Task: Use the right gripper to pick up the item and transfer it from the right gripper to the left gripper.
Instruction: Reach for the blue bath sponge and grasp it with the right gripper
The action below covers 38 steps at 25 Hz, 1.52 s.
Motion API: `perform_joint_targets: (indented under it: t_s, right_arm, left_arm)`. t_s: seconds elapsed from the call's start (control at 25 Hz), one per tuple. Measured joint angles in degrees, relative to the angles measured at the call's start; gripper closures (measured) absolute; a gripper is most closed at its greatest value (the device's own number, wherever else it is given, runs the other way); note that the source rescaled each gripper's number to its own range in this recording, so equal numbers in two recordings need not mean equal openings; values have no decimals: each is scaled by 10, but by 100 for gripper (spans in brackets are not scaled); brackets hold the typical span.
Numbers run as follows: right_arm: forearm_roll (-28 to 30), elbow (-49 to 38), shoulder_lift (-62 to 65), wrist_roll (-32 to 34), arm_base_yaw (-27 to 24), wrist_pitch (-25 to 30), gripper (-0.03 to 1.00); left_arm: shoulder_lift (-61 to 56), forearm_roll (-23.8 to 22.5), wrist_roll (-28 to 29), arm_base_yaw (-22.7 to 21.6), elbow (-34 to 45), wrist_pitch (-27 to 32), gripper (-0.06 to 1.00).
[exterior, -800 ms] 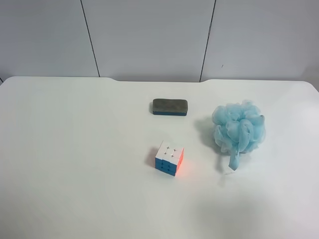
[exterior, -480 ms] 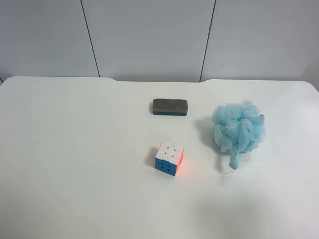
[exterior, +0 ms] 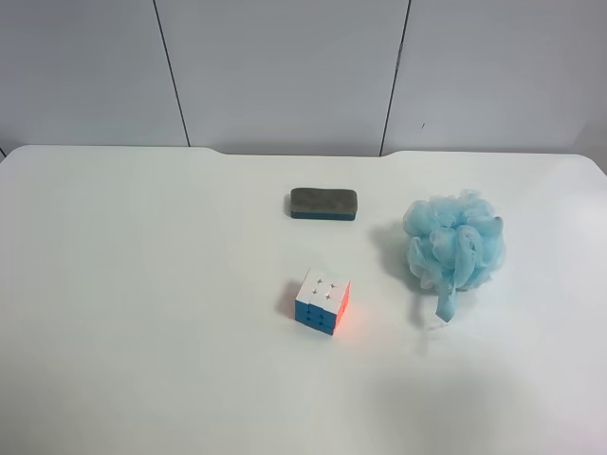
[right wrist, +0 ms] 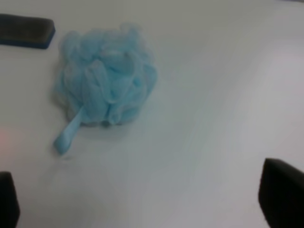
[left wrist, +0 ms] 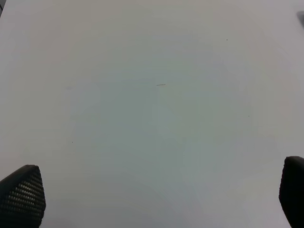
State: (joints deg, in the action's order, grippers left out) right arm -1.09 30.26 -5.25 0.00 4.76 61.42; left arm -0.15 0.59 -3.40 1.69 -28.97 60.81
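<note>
The item, a fluffy light-blue mesh bath pouf (exterior: 454, 246) with a blue ribbon loop (exterior: 444, 301), lies on the white table (exterior: 142, 313) at the exterior high view's right. In the right wrist view the pouf (right wrist: 105, 83) lies ahead of my right gripper (right wrist: 142, 199), whose fingertips (right wrist: 281, 197) stand wide apart and hold nothing. My left gripper (left wrist: 156, 197) is open over bare table, with nothing between its fingertips (left wrist: 21, 194). Neither arm shows in the exterior high view.
A multicoloured puzzle cube (exterior: 322, 300) stands near the table's middle. A dark grey eraser block (exterior: 323, 203) lies behind it and also shows in the right wrist view (right wrist: 26, 31). A grey panelled wall (exterior: 285, 66) rises behind the table.
</note>
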Motion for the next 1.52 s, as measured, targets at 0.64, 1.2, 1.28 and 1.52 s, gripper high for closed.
perform_joint_targets:
  t_s: [0.64, 1.2, 1.28, 1.52]
  right_arm:
    - [-15, 235, -586, -48, 0, -32, -3]
    - [-89, 258, -893, -116, 0, -212, -3]
    - [-89, 258, -917, -116, 0, -240, -3]
    - [-93, 258, -964, -116, 0, -271, 31]
  left_arm:
    - [0, 0, 0, 0, 0, 0, -6]
    - [0, 0, 0, 0, 0, 0, -6]
    - [0, 0, 0, 0, 0, 0, -6]
    - [0, 0, 0, 0, 0, 0, -6]
